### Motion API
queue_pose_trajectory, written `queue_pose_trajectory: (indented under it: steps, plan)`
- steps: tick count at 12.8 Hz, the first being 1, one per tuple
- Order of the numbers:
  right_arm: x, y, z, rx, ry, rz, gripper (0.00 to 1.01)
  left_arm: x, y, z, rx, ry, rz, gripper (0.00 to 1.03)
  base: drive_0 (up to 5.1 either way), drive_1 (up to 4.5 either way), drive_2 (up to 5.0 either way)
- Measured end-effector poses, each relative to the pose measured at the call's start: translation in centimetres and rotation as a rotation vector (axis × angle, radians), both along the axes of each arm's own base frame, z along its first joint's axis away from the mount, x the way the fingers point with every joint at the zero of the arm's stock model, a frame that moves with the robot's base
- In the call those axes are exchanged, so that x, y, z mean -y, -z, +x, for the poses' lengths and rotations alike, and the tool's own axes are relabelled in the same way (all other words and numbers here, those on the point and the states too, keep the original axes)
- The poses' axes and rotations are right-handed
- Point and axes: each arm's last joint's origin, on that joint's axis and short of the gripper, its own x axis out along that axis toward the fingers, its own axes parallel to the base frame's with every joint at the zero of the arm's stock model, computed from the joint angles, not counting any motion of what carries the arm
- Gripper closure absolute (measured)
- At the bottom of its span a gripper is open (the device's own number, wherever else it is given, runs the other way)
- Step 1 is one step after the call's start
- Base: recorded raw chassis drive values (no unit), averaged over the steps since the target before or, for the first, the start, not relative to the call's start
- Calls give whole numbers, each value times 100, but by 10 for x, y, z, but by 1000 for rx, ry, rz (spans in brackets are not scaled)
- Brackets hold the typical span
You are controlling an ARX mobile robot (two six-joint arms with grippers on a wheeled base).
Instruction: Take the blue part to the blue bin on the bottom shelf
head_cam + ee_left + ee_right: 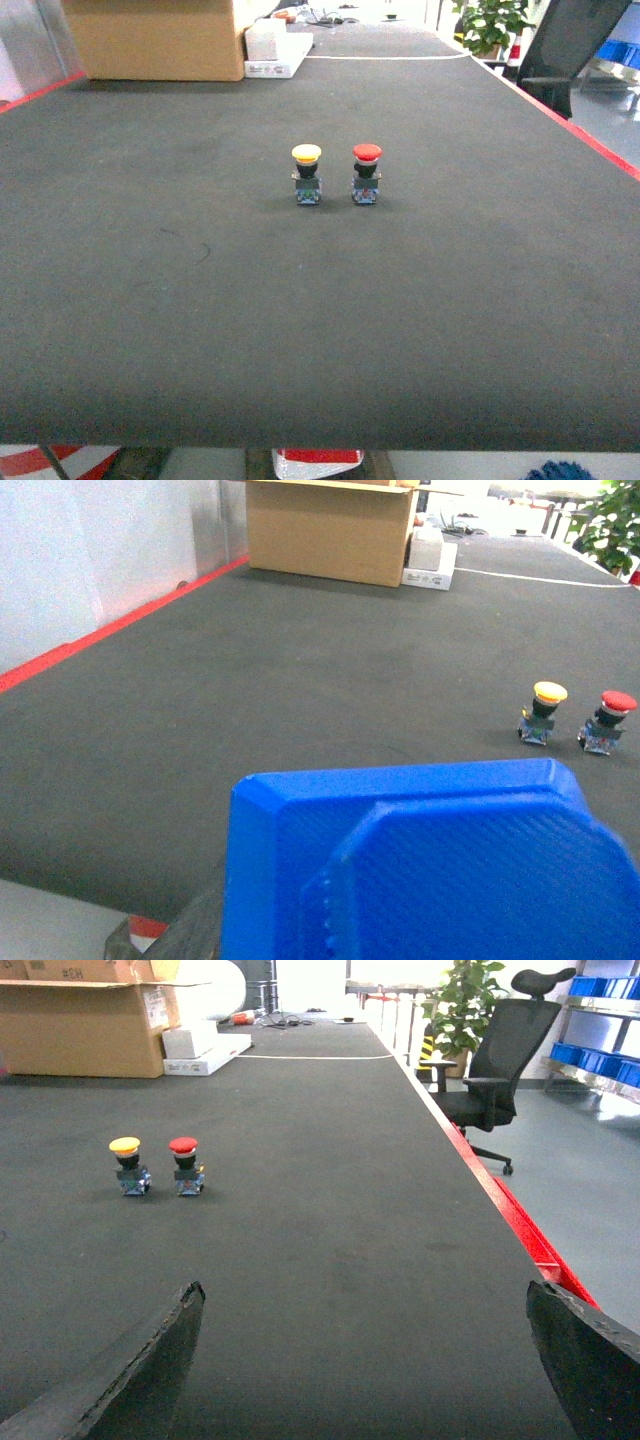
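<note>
In the left wrist view the blue part fills the lower frame, close to the camera, a bright blue block with chamfered corners. My left gripper is shut on it. One dark finger shows against its left side and the other is hidden behind the block. My right gripper stands open above the dark mat with nothing between its fingers. Neither gripper shows in the head view. Blue bins sit on a far rack at the right. I cannot tell which one is the blue bin. The bottom shelf is partly in view.
A yellow-capped push-button and a red-capped push-button stand side by side mid-table. A cardboard box and white boxes are at the far end. An office chair stands beyond the table's red right edge.
</note>
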Motion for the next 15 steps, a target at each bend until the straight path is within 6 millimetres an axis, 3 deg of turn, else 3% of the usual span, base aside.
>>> queue_pose_trajectory:
  steps: [15]
  plan:
    - [0, 0, 0, 1, 0, 0, 3, 0, 0, 0, 1, -4, -1, 59, -141, -141, -141]
